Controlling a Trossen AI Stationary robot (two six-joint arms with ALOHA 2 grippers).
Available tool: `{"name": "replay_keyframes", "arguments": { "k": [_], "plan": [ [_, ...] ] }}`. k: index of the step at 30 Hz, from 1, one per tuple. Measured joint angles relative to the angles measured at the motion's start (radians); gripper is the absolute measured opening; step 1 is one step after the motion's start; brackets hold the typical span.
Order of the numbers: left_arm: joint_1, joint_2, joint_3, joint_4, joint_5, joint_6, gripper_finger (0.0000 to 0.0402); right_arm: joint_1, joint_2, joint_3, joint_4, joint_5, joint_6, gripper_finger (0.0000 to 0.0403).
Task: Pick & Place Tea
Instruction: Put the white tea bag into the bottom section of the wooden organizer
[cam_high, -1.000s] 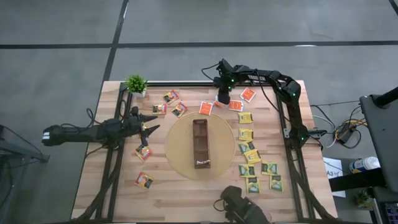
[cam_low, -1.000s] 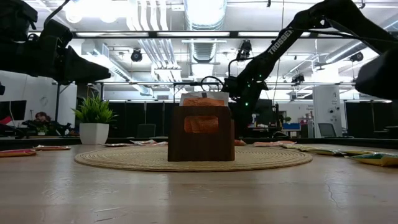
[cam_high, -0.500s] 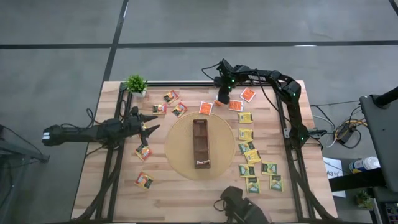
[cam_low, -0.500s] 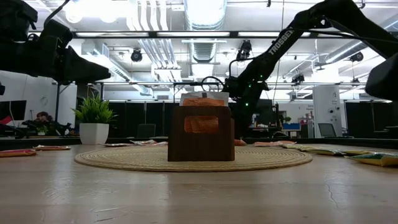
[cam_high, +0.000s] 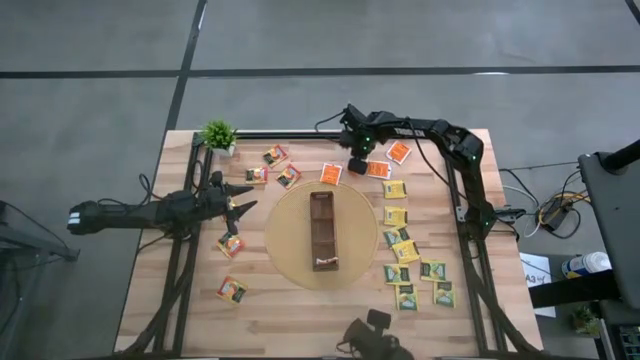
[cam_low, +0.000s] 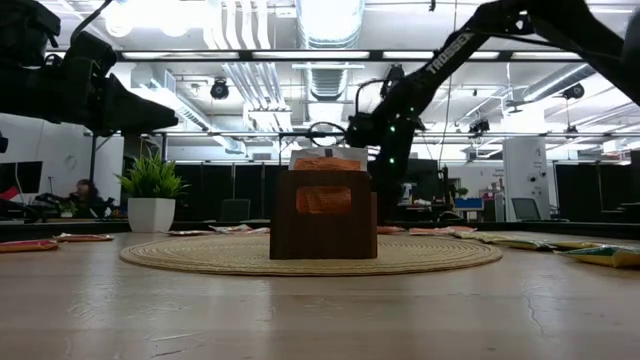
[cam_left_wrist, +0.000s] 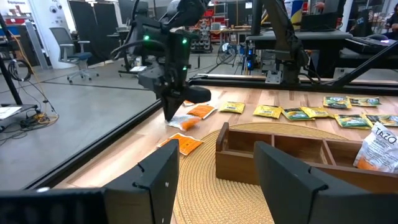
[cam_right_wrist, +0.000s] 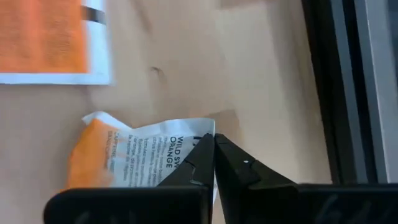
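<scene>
- The right gripper (cam_right_wrist: 213, 158) is clamped on the edge of an orange tea sachet (cam_right_wrist: 134, 158), which hangs just past its fingertips above the table's far side
- The long wooden box (cam_high: 322, 231) lies nearer than that gripper, long axis pointing toward it
- The left gripper (cam_high: 238, 207) waits half open, holding nothing, well apart
</scene>
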Motion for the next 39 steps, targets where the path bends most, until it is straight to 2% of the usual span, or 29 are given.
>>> {"name": "replay_keyframes", "arguments": {
  "k": [4,11,17,23,30,39],
  "plan": [
    [0.0,0.0,0.0,0.0,0.0,0.0,0.0202,0.058,-0.036,0.0,-0.008,0.024,0.027,0.0008],
    [-0.001,0.0,0.0,0.0,0.0,0.0,0.0202,0.18,-0.109,0.0,-0.066,0.224,0.057,0.0008],
    [-0.001,0.0,0.0,0.0,0.0,0.0,0.0202,0.271,-0.19,-0.013,-0.09,0.274,0.107,0.0008],
    [-0.001,0.0,0.0,0.0,0.0,0.0,0.0202,0.388,-0.273,-0.045,-0.142,0.407,0.17,0.0008],
    [0.0,0.0,0.0,0.0,0.0,0.0,0.0202,0.532,-0.328,-0.069,-0.18,0.418,0.242,0.0008],
    [0.0,0.0,0.0,0.0,0.0,0.0,0.0202,0.688,-0.334,-0.048,-0.221,0.467,0.289,0.0008]
  ]
}}
